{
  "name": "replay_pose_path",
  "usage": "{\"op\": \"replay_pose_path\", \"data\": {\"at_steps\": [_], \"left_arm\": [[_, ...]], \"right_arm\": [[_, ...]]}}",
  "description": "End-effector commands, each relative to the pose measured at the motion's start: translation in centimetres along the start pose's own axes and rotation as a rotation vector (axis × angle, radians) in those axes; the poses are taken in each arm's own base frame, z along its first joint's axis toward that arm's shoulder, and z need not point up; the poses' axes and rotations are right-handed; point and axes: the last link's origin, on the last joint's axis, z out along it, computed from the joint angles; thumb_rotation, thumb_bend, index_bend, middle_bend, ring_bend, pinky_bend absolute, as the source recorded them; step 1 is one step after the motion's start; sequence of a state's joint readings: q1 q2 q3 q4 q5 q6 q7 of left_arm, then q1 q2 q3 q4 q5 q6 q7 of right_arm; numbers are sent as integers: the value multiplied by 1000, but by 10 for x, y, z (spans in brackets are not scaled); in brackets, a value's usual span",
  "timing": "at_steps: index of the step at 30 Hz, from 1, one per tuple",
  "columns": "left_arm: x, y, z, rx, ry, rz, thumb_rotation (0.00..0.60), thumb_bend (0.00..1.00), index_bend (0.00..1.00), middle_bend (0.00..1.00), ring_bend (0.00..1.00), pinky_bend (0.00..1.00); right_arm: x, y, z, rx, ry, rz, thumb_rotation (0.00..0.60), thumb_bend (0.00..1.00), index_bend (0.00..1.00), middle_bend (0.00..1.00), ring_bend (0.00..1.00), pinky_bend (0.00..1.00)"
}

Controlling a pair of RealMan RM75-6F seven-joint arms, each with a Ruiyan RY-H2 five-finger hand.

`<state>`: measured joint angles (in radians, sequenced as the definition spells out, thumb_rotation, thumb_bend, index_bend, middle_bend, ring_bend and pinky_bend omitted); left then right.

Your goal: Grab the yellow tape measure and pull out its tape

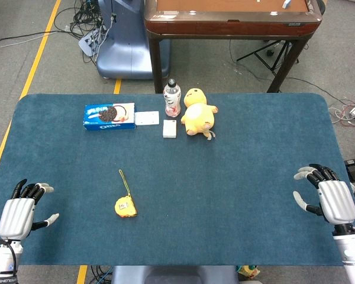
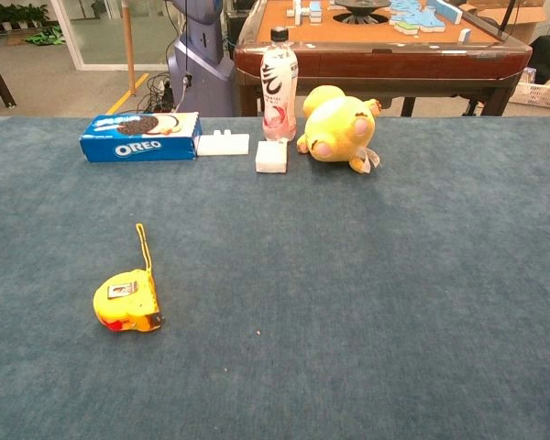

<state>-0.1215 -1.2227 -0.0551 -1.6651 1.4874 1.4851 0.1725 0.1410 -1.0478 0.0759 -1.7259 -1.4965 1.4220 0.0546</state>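
Note:
The yellow tape measure (image 1: 125,206) lies flat on the blue table, left of centre, with its yellow wrist strap (image 1: 124,179) trailing toward the far side; the chest view shows the tape measure (image 2: 127,301) near the left, its tape retracted. My left hand (image 1: 21,214) hovers at the near left corner, fingers spread, holding nothing, well left of the tape measure. At the near right edge my right hand (image 1: 329,198) is also spread and holds nothing. Neither hand appears in the chest view.
Along the far side stand an Oreo box (image 1: 109,116), two white blocks (image 1: 147,118) (image 1: 170,128), a drink bottle (image 1: 172,98) and a yellow plush toy (image 1: 198,113). A brown table (image 1: 231,21) stands behind the blue table (image 1: 236,195).

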Motion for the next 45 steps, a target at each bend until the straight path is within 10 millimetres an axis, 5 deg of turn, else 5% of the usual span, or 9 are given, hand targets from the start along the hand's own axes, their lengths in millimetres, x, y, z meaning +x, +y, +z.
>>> {"op": "replay_pose_path", "data": {"at_steps": [1, 10, 17, 25, 30, 36, 45], "left_arm": [[0, 0, 0, -2, -3, -1, 600, 119, 330, 303, 218, 73], [-2, 6, 12, -70, -32, 5, 600, 119, 330, 304, 218, 73], [-4, 23, 41, -235, -120, -22, 600, 119, 315, 303, 218, 73], [-18, 55, 75, -451, -248, 26, 600, 117, 276, 302, 204, 73], [-28, 80, 88, -529, -390, 66, 600, 127, 223, 196, 98, 17], [-36, 108, 108, -549, -491, 17, 600, 221, 212, 113, 8, 0], [-48, 138, 121, -566, -575, -24, 600, 224, 216, 72, 0, 0]], "right_arm": [[0, 0, 0, 1, 1, 0, 600, 408, 398, 315, 187, 191], [12, -2, 4, 16, 32, -32, 600, 409, 398, 315, 187, 192], [34, -6, 13, 29, 77, -59, 600, 409, 398, 315, 187, 192], [45, -11, 15, 30, 90, -64, 600, 409, 397, 315, 187, 191], [43, -11, 16, 26, 81, -64, 600, 409, 397, 315, 187, 192], [40, -9, 16, 21, 73, -61, 600, 409, 397, 315, 187, 192], [41, -5, 15, 11, 74, -64, 600, 408, 397, 315, 187, 192]]}}
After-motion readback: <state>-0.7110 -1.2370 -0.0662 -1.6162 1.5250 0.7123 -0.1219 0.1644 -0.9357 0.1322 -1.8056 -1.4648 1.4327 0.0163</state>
